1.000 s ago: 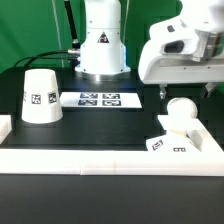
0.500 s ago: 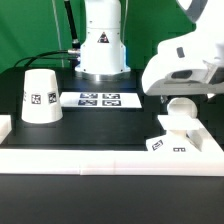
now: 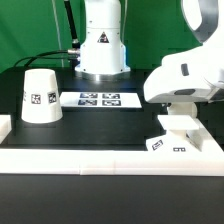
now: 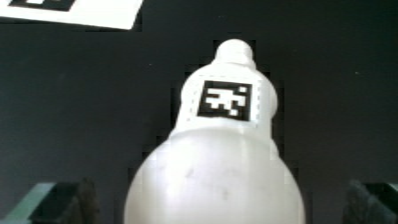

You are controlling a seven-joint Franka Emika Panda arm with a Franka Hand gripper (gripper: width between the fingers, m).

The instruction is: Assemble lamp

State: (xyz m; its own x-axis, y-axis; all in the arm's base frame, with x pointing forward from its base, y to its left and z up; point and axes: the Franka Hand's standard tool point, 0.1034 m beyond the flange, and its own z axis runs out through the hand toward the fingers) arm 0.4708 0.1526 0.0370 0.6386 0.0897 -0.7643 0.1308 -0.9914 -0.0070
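The bulb (image 4: 222, 130) fills the wrist view: a round white head close to the camera and a stem with a square tag pointing away. My gripper (image 4: 214, 205) is open, with one dark finger (image 4: 54, 202) on each side of the round head, apart from it. In the exterior view my gripper (image 3: 182, 104) is low at the right, directly above the blocky base (image 3: 178, 136), and the hand hides only the top of the bulb. The tapered shade (image 3: 40, 96) stands mouth-down at the exterior view's left, far from the gripper.
The marker board (image 3: 98, 99) lies in the middle at the back; its corner shows in the wrist view (image 4: 71, 10). A white raised border (image 3: 100, 156) runs along the front edge. The robot's pedestal (image 3: 102, 45) stands behind.
My gripper has come down over the bulb at the right. The bulb showed below the hand before; now the hand covers only its top. The shade and base have not moved.
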